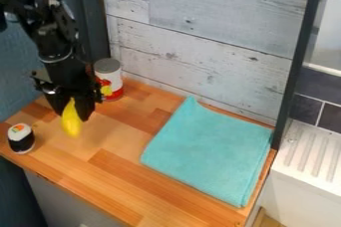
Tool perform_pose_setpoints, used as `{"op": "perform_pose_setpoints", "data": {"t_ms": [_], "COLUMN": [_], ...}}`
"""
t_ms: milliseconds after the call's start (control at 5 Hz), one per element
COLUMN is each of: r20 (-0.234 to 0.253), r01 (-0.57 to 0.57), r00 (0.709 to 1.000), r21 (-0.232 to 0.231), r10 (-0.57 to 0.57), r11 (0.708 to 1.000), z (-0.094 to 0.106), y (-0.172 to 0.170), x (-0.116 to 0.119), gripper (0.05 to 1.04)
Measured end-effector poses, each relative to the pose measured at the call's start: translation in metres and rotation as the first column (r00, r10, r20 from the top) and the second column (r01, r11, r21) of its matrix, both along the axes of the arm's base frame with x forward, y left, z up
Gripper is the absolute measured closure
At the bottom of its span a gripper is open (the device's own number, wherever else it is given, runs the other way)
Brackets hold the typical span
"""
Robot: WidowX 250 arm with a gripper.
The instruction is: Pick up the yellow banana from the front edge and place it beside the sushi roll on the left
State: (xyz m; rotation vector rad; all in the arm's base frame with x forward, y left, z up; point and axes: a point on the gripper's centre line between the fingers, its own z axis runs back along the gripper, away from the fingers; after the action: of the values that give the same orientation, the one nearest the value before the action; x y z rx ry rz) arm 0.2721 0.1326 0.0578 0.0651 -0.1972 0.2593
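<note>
Countertop (110,181) runs between right-edge turquoise cloth (210,146) and pincer (72,111) holding yellow object (71,124).

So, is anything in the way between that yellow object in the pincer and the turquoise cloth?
Nothing visible: just wooden counter lies between the yellow object in the pincer and the turquoise cloth. The can stands aside, nearer the wall.

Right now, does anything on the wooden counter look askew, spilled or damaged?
Nothing stands out: the red-and-white can and the black-and-white sushi-shaped toy stand upright, the black hand holds a slender yellow object, and the turquoise cloth lies spread out, with no spill visible.
</note>
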Motion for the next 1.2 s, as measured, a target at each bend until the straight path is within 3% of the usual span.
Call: {"op": "perform_pose_setpoints", "data": {"t_ms": [400,600,800,1200], "r20": [-0.015,-0.045,-0.044,-0.061], "r01": [-0.042,-0.049,-0.043,-0.143], "r00": [0.999,0.998,0.998,0.988], "r21": [-0.015,-0.038,-0.067,-0.043], "r10": [0.042,0.047,0.040,0.140], "r11": [0.999,0.998,0.997,0.989], "z": [-0.018,-0.029,-0.033,-0.033], "y": [0.008,0.006,0.002,0.019], "x": [0.003,0.001,0.002,-0.008], "gripper": [0.497,0.497,0.497,0.497]}}
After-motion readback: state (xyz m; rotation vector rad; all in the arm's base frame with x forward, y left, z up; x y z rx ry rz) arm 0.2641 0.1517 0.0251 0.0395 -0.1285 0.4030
